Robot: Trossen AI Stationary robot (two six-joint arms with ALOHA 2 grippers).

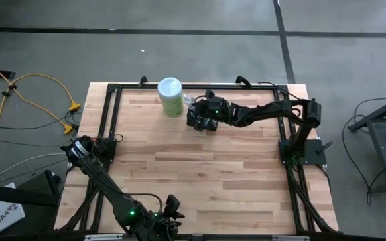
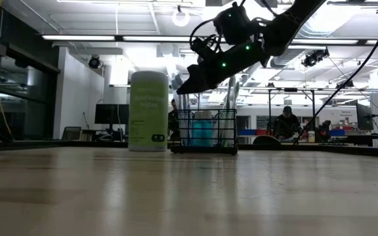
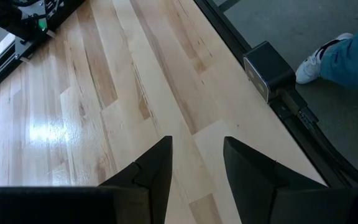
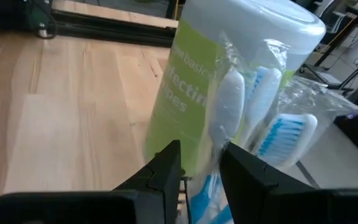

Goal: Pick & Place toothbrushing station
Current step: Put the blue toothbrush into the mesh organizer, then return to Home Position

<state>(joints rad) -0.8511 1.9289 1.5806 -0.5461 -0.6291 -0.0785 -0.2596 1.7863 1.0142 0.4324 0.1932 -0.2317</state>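
Wooden table (image 1: 206,174) carries two things, both at its far edge. Going left to right:

1. Left claw (image 3: 196,163): parked at the near edge, jaws apart, holding nothing. Bare planks lie ahead of it. A person's shoe (image 3: 323,57) shows on the floor beyond the table frame.

2. Green canister (image 1: 170,97): stands upright just left of the right claw and close beside the caddy; contact cannot be confirmed.

3. Black wire caddy (image 2: 204,132): rests flat on the table, directly under the right claw. Wrapped toothbrushes (image 4: 261,112) stand up out of it.

4. Right claw (image 4: 200,163): reaches in from the right, tilted downward over the caddy. Jaws stand partly apart on either side of the toothbrush wrapping (image 4: 219,163). Whether they pinch anything cannot be told.

Step in hand, judged: take hold of the caddy.
- Seat the fingers on a wire wall, not on the loose wrapping, which would likely slip.
- Lift straight up before any sideways travel, so that the canister is not tipped.

Room for moving:
- Left of the claw: blocked by the canister.
- Beyond the claw: the table edge and frame rail are close.
- Toward the near side and to the right: open planks.
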